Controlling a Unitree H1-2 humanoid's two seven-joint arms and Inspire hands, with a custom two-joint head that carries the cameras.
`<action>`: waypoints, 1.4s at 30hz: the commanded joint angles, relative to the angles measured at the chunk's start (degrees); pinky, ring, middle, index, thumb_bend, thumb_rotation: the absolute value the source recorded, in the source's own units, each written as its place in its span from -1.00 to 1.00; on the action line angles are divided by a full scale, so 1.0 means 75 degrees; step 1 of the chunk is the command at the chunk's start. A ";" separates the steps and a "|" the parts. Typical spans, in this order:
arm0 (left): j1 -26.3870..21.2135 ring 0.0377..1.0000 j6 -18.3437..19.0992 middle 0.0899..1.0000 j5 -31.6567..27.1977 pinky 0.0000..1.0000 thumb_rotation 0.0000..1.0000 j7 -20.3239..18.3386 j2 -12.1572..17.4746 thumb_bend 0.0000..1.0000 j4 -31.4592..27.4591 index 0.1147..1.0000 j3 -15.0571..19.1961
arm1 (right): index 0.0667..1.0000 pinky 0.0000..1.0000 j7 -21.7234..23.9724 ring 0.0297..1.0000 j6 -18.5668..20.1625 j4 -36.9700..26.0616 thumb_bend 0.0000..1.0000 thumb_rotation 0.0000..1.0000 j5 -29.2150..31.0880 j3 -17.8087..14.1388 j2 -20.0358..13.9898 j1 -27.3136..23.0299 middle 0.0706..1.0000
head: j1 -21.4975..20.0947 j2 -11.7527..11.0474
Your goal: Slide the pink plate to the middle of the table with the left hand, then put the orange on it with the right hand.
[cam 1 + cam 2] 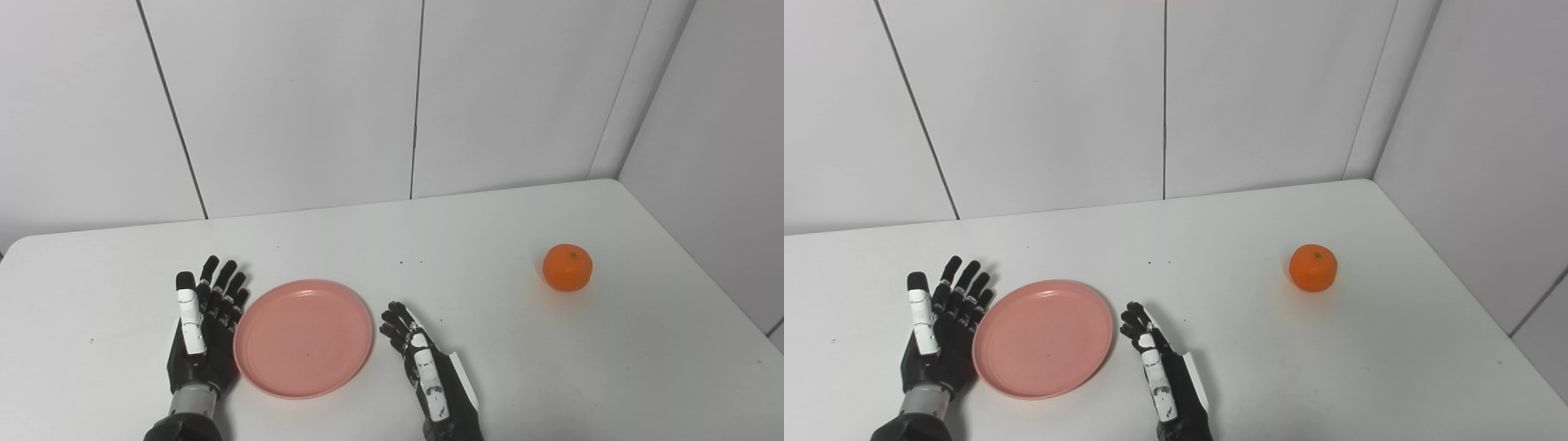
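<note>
A pink plate (303, 337) lies flat on the white table, left of centre near the front edge. My left hand (204, 324) stands open with its fingers spread, right against the plate's left rim. On the plate's other side, a small gap away, my right hand (422, 367) rests open on the table with nothing in it. The orange (567, 267) sits alone far to the right, well beyond the right hand.
The white table (490, 233) runs back to a panelled wall and to a side wall on the right. Its right edge passes well to the right of the orange.
</note>
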 commanded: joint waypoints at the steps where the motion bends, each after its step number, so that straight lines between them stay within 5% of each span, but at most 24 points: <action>1: 0.0268 0.89 0.0676 0.86 0.0048 1.00 0.67 0.0274 -0.0054 0.81 0.0473 0.87 0.0007 | 0.79 0.91 -0.0060 0.80 -0.0085 0.0153 0.59 1.00 0.0004 -0.0050 0.0159 0.0086 0.79 | 0.0051 -0.0017; 8: 0.0274 0.88 0.0546 0.87 0.0131 1.00 0.70 0.0242 -0.0050 0.81 0.0637 0.87 -0.0051 | 0.74 0.99 -0.0564 0.79 -0.0296 -0.0198 0.64 0.97 -0.0210 -0.0405 0.0278 0.0193 0.76 | 0.0099 -0.0099; 15: 0.0253 0.88 0.0483 0.87 0.0154 1.00 0.71 0.0187 0.0009 0.81 0.0746 0.88 -0.0060 | 0.71 0.74 -0.0931 0.67 -0.0451 -0.1144 0.64 0.92 -0.0690 -0.0571 0.0254 0.0037 0.68 | 0.0088 -0.0132; 25: 0.0221 0.88 0.0508 0.87 0.0092 1.00 0.70 0.0223 -0.0075 0.81 0.0791 0.89 -0.0013 | 0.69 0.61 -0.1127 0.56 0.0209 -0.1967 0.65 0.96 -0.1283 -0.0868 0.0080 -0.0631 0.57 | 0.0035 -0.0191; 34: 0.0199 0.88 0.0440 0.86 0.0101 1.00 0.68 0.0234 -0.0083 0.82 0.0879 0.88 0.0008 | 0.69 0.57 -0.0876 0.50 0.0916 -0.2285 0.65 0.96 -0.1747 -0.1336 -0.0641 -0.1589 0.53 | 0.0002 -0.0209; 42: 0.0200 0.89 0.0467 0.86 0.0001 1.00 0.67 0.0200 -0.0074 0.81 0.0920 0.88 0.0081 | 0.53 0.36 -0.0661 0.44 0.1020 -0.1597 0.59 0.99 -0.3062 -0.1567 -0.1991 -0.2535 0.49 | -0.0014 -0.0219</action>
